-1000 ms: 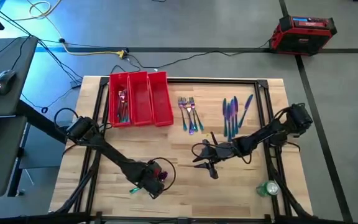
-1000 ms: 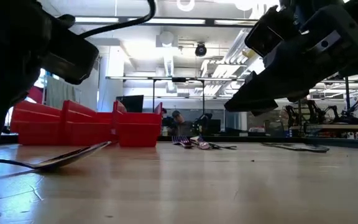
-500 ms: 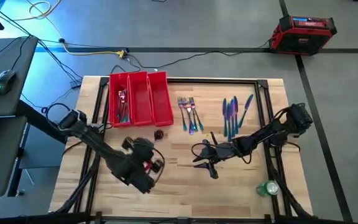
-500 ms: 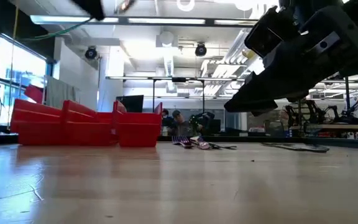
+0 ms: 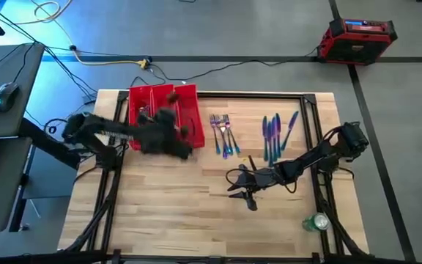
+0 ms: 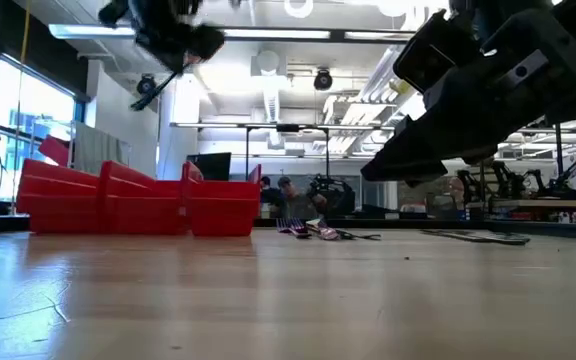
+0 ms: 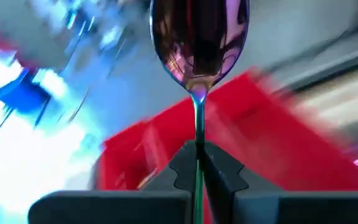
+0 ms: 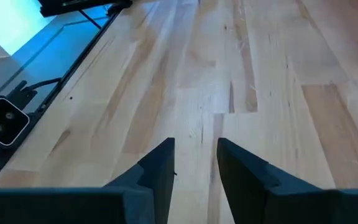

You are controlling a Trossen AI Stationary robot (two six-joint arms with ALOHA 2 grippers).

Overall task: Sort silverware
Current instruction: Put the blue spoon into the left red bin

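high view | left gripper (image 5: 168,132) pinching spoon (image 7: 199,43), moved over red tray (image 5: 189,117) | right gripper (image 5: 242,185) parted, unmoved

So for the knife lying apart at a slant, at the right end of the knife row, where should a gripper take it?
The slanted knife lies flat on the table, clear of the other knives. Probably best to come straight down from above and pinch across its slim width near the middle, fingers crosswise to its length. The right gripper hangs open nearby; the left gripper holds a spoon.
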